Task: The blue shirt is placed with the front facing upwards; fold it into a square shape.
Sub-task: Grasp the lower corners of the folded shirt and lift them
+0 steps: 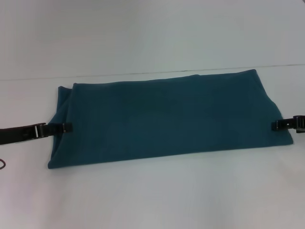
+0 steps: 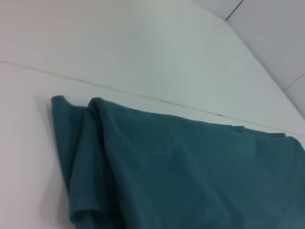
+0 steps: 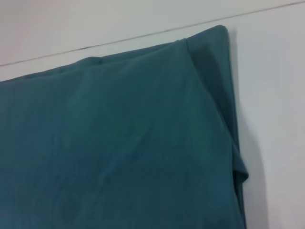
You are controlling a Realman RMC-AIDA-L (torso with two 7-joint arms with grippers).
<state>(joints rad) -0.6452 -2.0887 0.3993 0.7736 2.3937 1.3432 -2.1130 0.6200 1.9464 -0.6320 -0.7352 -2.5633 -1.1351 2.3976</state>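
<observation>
The white table point(image 1: 152, 195) is filling most of the head view, with a thin dark seam across it and more white table top beyond the seam. The blue shirt point(image 1: 162, 119) is lying flat across the middle of the table, already folded into a long band running from the robot's left to its right; no lettering is showing on the upper face. Its left end is showing loose overlapping layers with rounded folds, which the left wrist view point(image 2: 181, 167) is picking up as two soft ridges of cloth. Its right end is squarer, and the right wrist view point(image 3: 119, 143) is showing a folded-under strip along that edge.

The left gripper point(image 1: 66, 127) is reaching in low from the left side, its fingers lying at the shirt's left edge; whether they are closed on the cloth cannot be told. The right gripper point(image 1: 275, 125) is sitting at the shirt's right edge in the same low pose, and its fingers' state cannot be told either.
</observation>
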